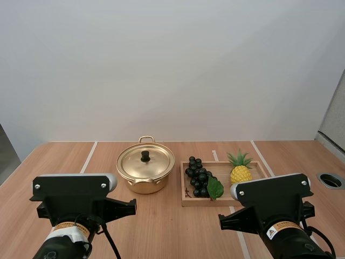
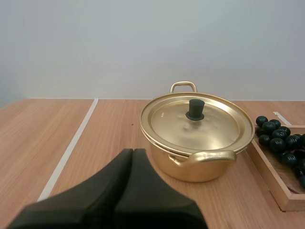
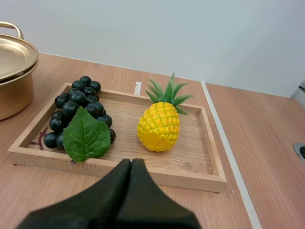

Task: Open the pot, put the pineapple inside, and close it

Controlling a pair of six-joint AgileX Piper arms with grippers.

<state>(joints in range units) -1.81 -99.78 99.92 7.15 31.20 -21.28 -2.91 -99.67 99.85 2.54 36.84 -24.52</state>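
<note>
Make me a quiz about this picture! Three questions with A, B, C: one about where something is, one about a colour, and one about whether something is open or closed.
1. Where is the pineapple?
A) inside the pot
B) on the wooden tray, beside the grapes
C) on top of the lid

2. What colour is the pot?
A) red
B) blue
C) gold

3. Is the pot open or closed?
A) closed, with the lid on
B) open, with the lid on the tray
C) open, with the lid held in the air

Answers:
1 B: the right wrist view shows it standing on the tray next to the grapes.
2 C: its body and lid both shine gold.
3 A: the lid sits flat on the rim with its black knob on top.
</note>
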